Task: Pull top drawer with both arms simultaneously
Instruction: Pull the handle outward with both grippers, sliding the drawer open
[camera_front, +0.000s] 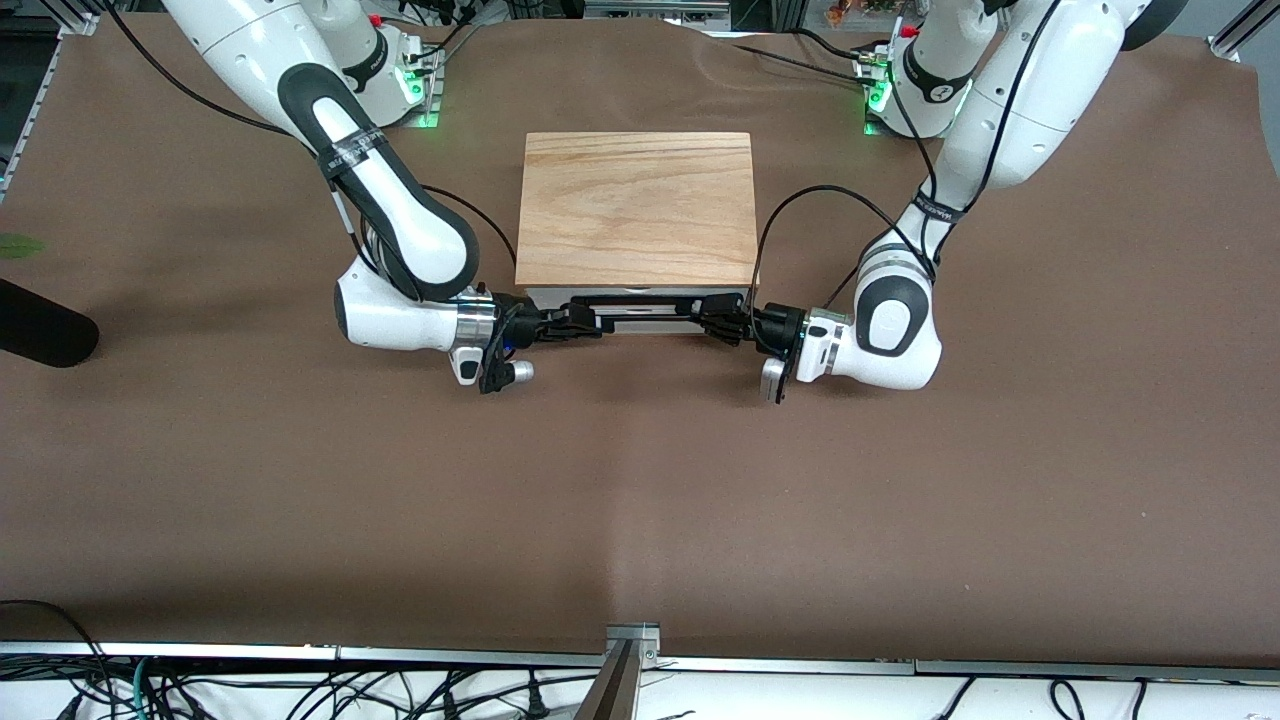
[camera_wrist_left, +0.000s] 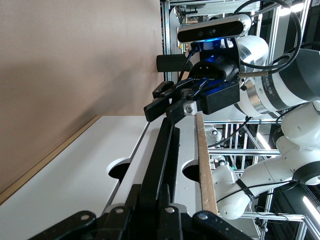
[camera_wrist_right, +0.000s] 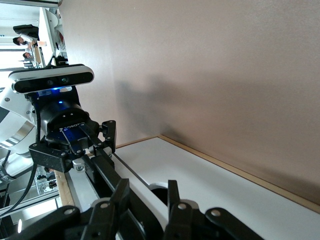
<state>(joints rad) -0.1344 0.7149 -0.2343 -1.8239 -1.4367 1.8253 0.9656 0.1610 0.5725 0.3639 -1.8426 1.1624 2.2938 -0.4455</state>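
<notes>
The wooden box (camera_front: 636, 207) sits mid-table toward the robots' bases, and the top drawer (camera_front: 640, 312) shows its white front panel at the box's 6 o'clock edge in the front view, crossed by a black bar. The right gripper (camera_front: 572, 318) comes in from 9 o'clock with its fingers partly open at the bar's end. The left gripper (camera_front: 722, 316) comes in from 3 o'clock, pinching the bar's end on its side.
</notes>
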